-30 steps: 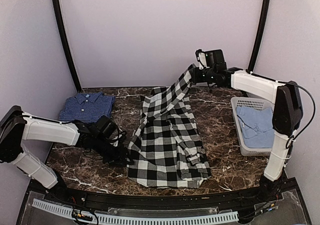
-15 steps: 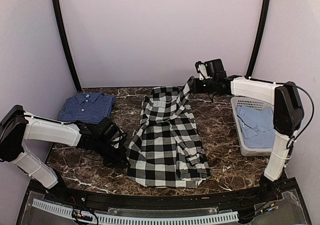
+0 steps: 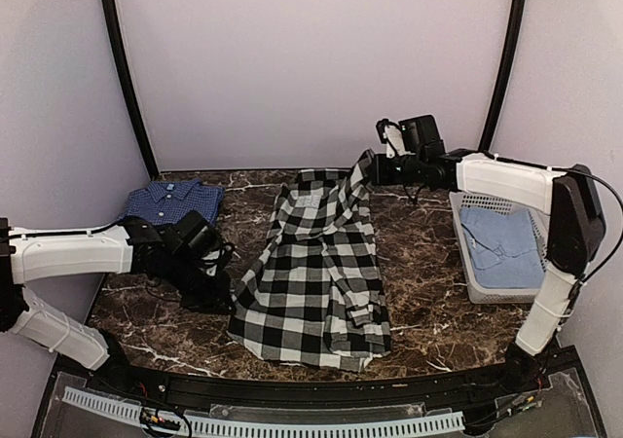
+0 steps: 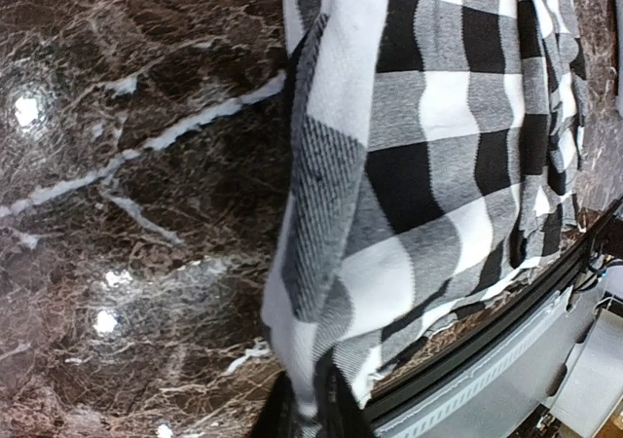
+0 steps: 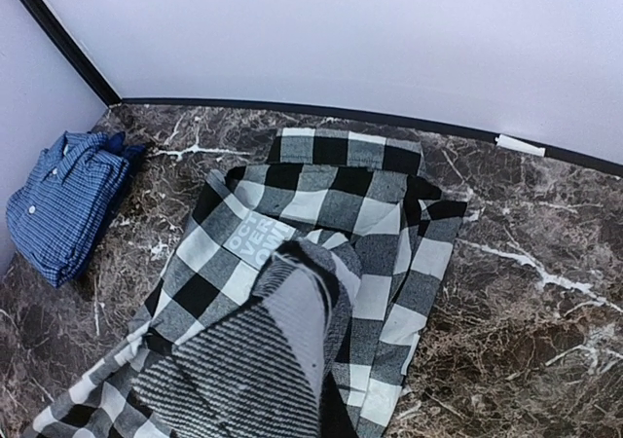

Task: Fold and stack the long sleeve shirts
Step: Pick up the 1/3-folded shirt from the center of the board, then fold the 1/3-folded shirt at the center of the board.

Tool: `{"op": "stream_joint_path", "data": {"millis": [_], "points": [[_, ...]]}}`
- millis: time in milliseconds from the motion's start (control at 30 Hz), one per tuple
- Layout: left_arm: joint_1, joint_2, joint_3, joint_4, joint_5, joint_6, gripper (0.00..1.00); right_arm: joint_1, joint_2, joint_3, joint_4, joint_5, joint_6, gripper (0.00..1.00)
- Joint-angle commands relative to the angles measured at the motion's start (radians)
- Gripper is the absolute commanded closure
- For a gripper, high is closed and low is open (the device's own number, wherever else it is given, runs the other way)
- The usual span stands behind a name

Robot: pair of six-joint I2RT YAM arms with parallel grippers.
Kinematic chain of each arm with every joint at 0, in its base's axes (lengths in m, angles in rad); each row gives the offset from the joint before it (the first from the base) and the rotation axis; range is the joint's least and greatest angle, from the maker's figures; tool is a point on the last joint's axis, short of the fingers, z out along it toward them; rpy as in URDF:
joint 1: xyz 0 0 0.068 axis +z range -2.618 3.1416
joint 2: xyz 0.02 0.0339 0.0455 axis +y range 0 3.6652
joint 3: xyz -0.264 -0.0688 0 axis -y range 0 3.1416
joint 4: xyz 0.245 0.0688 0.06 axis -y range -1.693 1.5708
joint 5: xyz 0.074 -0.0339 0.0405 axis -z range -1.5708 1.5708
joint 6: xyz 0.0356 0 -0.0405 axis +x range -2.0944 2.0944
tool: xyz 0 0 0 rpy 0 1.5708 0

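I see the blue shirt [image 3: 170,207] folded at upper left. The check shirt [image 3: 316,273] lies mid-frame, not folded or stacked yet. My left tool [image 3: 229,297] is open a crack and my right tool [image 3: 370,168] is pinched tight on its edge.

Dark marble table [image 3: 428,292], pale lilac walls [image 3: 311,58], black corner posts [image 3: 122,78].

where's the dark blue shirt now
In the top view the dark blue shirt lies folded at the far left corner of the table, apart from the black-and-white shirt.
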State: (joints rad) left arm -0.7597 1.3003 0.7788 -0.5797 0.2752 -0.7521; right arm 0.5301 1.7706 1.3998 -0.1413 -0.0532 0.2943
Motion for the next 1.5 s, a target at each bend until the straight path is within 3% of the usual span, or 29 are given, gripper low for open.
{"op": "stream_joint_path", "data": {"millis": [0, 67, 133, 533, 667, 833, 1033, 1267, 1467], "points": [[-0.025, -0.017, 0.041, -0.015, 0.054, 0.057, 0.84, 0.007, -0.097, 0.017, 0.036, -0.006, 0.008, 1.00], [-0.037, -0.013, 0.051, 0.017, 0.076, 0.072, 0.76, 0.008, -0.130, 0.017, 0.025, 0.023, 0.001, 1.00], [-0.045, -0.006, 0.065, 0.043, 0.088, 0.082, 0.74, 0.007, -0.167, 0.010, 0.013, 0.076, -0.010, 1.00], [-0.050, 0.048, 0.079, 0.159, 0.178, 0.106, 0.69, -0.108, -0.260, -0.044, -0.072, 0.205, -0.011, 1.00], [-0.050, 0.030, 0.088, 0.126, 0.118, 0.106, 0.68, -0.150, -0.247, -0.039, -0.074, 0.191, -0.007, 1.00], [-0.050, -0.002, 0.084, 0.087, 0.029, 0.093, 0.57, -0.168, -0.209, -0.020, -0.082, 0.152, 0.001, 1.00], [-0.050, 0.026, 0.066, 0.014, -0.034, 0.084, 0.55, -0.168, -0.198, -0.024, -0.072, 0.125, 0.012, 1.00], [-0.050, 0.034, 0.070, 0.013, -0.046, 0.083, 0.55, -0.169, -0.207, -0.025, -0.074, 0.117, 0.012, 1.00], [-0.054, 0.074, 0.062, 0.053, 0.003, 0.100, 0.70, -0.168, -0.211, -0.016, -0.072, 0.087, 0.013, 1.00]]}}
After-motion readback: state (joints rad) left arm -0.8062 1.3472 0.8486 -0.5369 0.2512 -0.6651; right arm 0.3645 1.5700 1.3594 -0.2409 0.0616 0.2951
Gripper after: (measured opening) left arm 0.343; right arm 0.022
